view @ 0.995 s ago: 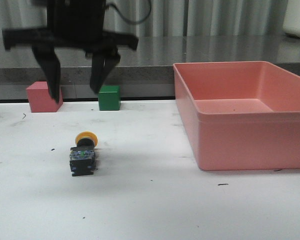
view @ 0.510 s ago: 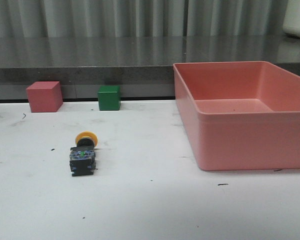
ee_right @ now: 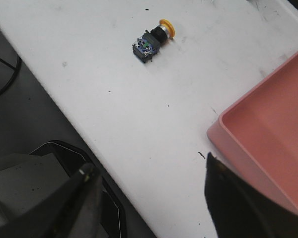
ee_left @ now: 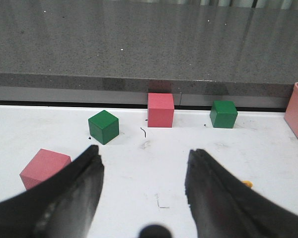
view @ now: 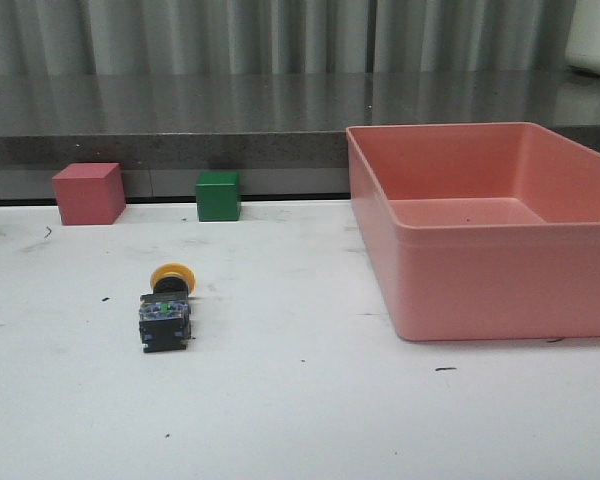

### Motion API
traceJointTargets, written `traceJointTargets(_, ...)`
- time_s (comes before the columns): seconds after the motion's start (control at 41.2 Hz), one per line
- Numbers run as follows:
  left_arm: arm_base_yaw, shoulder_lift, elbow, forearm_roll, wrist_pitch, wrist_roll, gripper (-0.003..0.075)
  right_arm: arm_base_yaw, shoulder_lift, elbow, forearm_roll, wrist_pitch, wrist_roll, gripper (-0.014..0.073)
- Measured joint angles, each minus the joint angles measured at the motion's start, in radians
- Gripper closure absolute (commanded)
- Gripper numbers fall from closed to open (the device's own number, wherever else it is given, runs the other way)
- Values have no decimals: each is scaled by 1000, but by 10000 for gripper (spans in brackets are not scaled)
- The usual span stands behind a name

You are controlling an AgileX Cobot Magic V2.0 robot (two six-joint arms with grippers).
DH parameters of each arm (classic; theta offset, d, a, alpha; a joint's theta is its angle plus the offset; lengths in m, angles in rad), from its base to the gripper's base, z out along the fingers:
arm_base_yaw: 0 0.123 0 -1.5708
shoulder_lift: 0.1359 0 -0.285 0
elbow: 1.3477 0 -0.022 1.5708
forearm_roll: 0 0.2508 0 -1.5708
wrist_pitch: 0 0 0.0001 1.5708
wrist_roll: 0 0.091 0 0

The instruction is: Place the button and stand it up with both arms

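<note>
The button (view: 167,308) lies on its side at the front view's lower left, yellow cap pointing toward the top of the frame. Both the left gripper (ee_left: 144,171) and the right gripper (ee_right: 149,191) are spread apart, holding nothing.

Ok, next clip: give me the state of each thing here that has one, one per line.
button: lying on its side on the table, yellow cap toward the back, not gripped.
pink bin: upright, nothing visible inside.
left gripper: open, fingers spread, holding nothing.
right gripper: open, holding nothing, above the table's near edge.
pink cube: resting flat by the back ledge.
green cube: resting flat, untouched.
</note>
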Motion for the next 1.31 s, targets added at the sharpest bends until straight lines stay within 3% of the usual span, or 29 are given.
traceJointTargets(0.412, 0, 0, 0, 0, 0, 0, 356, 0, -345, 307, 0, -90, -1, 123)
traceJointTargets(0.825, 0, 0, 0, 0, -26, 0, 351, 0, -476, 360, 0, -98, -3, 123)
traceJointTargets(0.922, 0, 0, -3, 0, -22, 0, 315, 0, -476, 363, 0, -91, -3, 123)
traceJointTargets(1.068, 0, 18, -51, 0, 35, 0, 164, 0, -476, 363, 0, -88, -3, 123)
traceJointTargets(1.31, 0, 108, -146, -5, 122, 0, 153, 0, -476, 363, 0, -80, -3, 123)
